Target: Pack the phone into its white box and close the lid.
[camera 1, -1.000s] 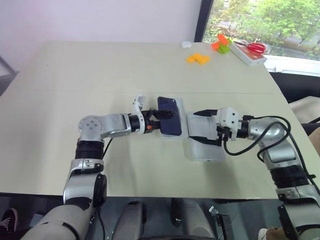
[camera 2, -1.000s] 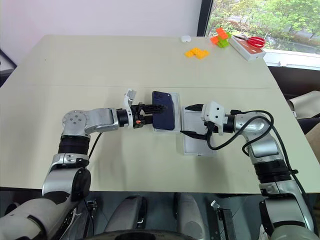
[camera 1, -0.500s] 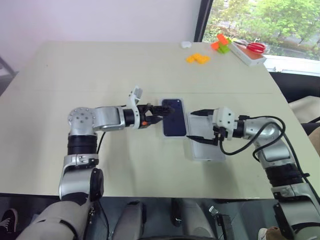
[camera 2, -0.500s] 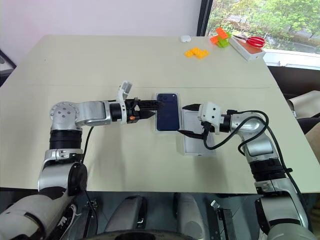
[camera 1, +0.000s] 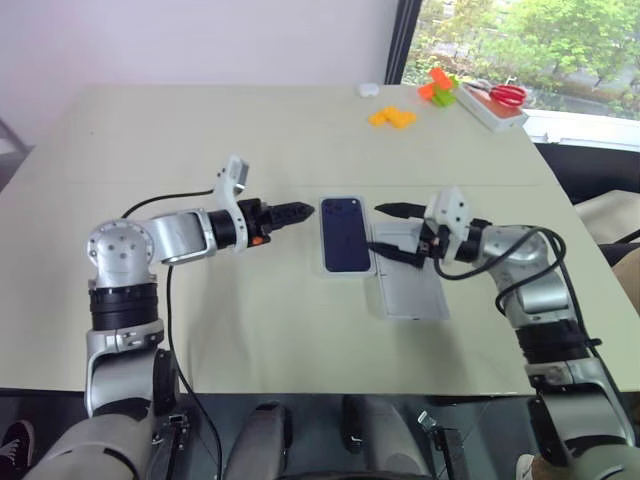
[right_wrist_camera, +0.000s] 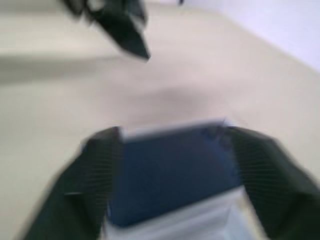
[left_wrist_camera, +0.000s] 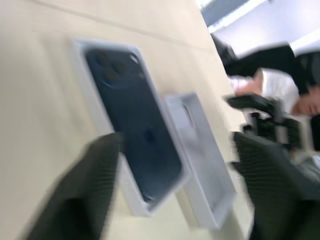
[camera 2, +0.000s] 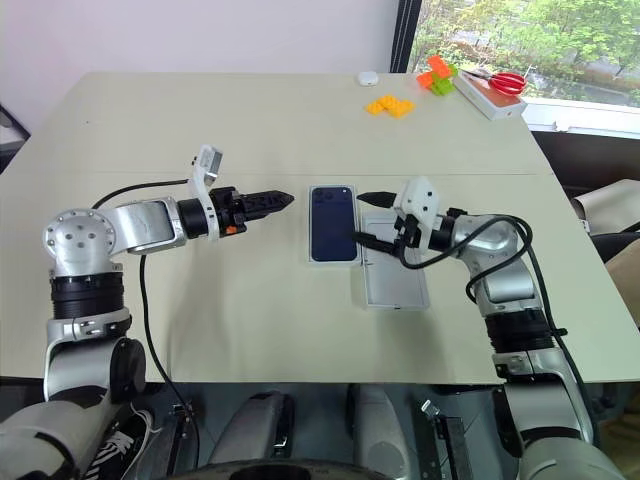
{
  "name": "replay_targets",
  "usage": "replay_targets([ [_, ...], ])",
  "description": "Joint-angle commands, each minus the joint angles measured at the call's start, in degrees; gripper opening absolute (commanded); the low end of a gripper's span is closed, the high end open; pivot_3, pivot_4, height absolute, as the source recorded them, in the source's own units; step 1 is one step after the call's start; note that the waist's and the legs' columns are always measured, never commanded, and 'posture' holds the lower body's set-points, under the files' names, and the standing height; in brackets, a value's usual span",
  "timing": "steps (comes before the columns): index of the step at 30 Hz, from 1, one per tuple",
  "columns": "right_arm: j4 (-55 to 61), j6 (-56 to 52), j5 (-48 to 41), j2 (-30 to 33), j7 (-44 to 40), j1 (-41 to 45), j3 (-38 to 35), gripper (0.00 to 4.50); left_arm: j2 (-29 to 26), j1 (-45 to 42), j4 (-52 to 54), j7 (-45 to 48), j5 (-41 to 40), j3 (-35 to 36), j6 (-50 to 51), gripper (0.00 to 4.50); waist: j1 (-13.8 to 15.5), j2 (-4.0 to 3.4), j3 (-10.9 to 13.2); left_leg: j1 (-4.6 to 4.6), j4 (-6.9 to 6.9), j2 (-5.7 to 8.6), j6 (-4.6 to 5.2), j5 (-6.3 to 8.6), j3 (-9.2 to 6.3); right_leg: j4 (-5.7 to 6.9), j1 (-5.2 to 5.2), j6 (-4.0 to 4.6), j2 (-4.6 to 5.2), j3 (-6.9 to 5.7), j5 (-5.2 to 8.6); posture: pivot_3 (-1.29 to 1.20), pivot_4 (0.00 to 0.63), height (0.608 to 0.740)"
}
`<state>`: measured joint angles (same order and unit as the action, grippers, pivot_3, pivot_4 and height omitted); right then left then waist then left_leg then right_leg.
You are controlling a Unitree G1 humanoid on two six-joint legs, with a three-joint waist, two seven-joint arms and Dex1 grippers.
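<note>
On the desk [camera 1: 200, 130], about midway between the two arms, the phone [camera 1: 345, 232] lies back up inside the white box [left_wrist_camera: 131, 195], whose rim frames it on all sides. That half of the job looks nearly done. The lid [camera 1: 412, 285] lies just to the right of the box, right beside or touching it and set a little nearer the robot. Its plain white inside faces up, so the box is not yet closed.

The left fingers [camera 1: 290, 212] point at the phone from the left, near the box but clear of it. The left wrist view shows them apart with nothing between them. The right fingers [camera 1: 392, 209] hover over the far end of the lid. They are also apart and hold nothing, one prong above the other.

The step in hand appears to be settling the phone in the box before fetching the lid. The next move calls for both closed grippers to go to the phone in the box, from the left and the right. The lid must then be turned over so its printed top faces up. After that it has to be squared over the box and pressed down evenly, perhaps with the left arm steadying the box so it does not slide.
</note>
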<state>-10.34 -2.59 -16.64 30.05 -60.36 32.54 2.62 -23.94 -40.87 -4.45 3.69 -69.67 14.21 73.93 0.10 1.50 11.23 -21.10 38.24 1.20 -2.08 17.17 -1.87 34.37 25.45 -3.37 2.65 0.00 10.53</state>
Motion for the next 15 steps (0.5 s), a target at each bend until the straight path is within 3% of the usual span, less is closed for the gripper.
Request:
replay_targets([
  [1,-0.1,1.2,2.9,-1.1,4.3,2.4,0.1,1.54,-2.6,0.9,4.6,8.2,8.8,-5.2,-7.4,1.53,0.0,0.00,0.0,-0.02,0.00,0.01,0.01,0.00,0.03,0.00,0.00,0.00,-0.03,-0.02,0.00,0.00,0.150,0.740],
  [4,-3.7,5.6,8.7,-1.8,6.3,3.2,3.5,0.03,2.0,0.5,0.8,10.8,12.9,-8.0,-11.6,0.02,0.6,0.00,0.0,-0.05,0.00,0.01,0.01,0.00,0.02,-0.02,-0.01,0.01,-0.04,-0.04,0.00,0.00,0.150,0.740],
  [9,-9.5,13.4,20.3,-1.7,11.5,4.2,9.8,0.03,9.2,-1.4,-5.3,12.4,19.6,-9.6,-18.2,0.02,0.5,0.00,0.0,-0.18,0.08,0.07,0.20,0.07,0.07,-0.09,0.00,-0.02,0.08,-0.03,-0.02,0.00,0.150,0.740],
  [15,-12.0,18.1,26.7,-1.5,13.8,4.1,14.0,0.03,12.2,-0.5,-7.1,13.8,26.2,-13.9,-18.1,0.02,-0.6,0.00,0.0,-0.16,0.02,0.03,0.14,0.05,0.10,-0.05,0.07,-0.04,0.04,-0.03,-0.04,0.00,0.150,0.740],
])
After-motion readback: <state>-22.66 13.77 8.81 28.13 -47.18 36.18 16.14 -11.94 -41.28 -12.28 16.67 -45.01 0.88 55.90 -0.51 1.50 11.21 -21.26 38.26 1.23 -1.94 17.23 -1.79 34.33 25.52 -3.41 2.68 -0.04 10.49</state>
